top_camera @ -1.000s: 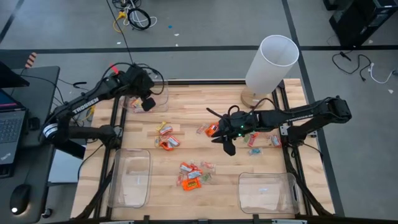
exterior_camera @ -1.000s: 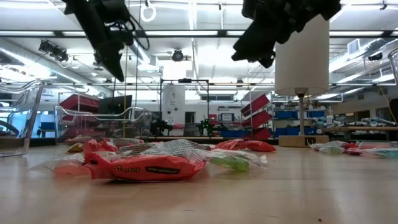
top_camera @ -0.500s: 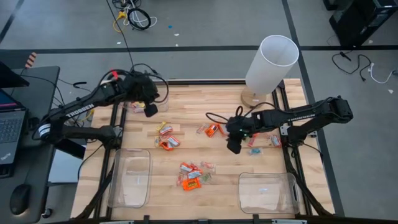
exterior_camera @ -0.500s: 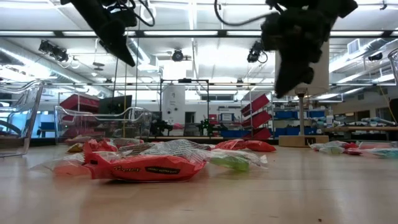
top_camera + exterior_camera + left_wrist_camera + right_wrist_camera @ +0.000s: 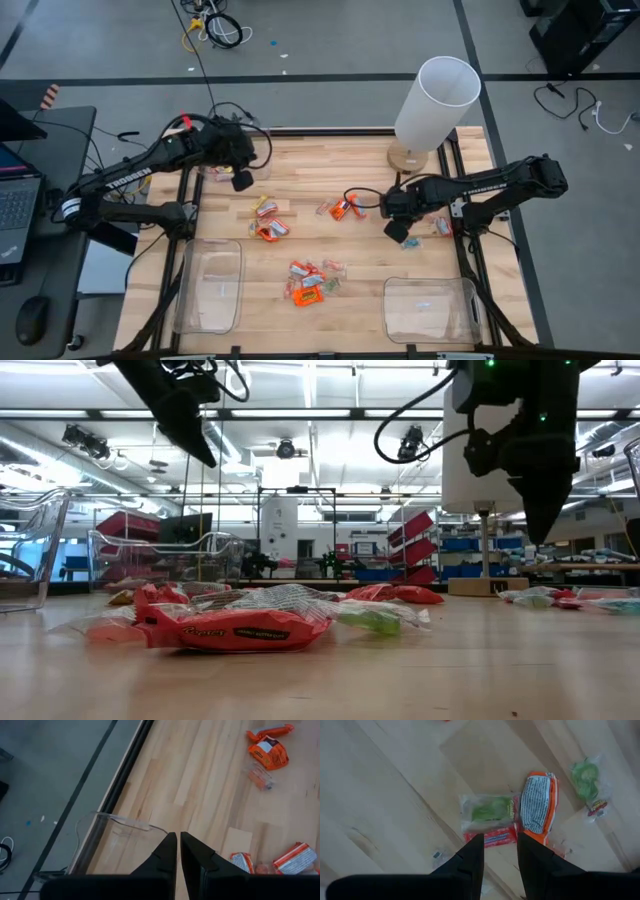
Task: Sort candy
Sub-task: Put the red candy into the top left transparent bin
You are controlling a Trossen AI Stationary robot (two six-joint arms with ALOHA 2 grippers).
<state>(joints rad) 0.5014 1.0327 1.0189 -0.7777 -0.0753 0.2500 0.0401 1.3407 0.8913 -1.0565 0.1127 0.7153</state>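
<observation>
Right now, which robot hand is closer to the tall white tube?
Right. The right hand hangs just in front of the tall white tube; the left hand is across the table, by the clear bin.

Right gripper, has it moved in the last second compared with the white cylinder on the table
Yes. In the high view the right gripper has swung away from the table's middle toward the right edge, and now hangs just below the white cylinder's base, over the candy there.

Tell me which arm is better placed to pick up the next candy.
Probably the right. The right gripper hangs with jaws parted directly over a green candy and an orange candy. The left gripper, jaws shut, is by the far-left bin, not directly over any candy.
</observation>
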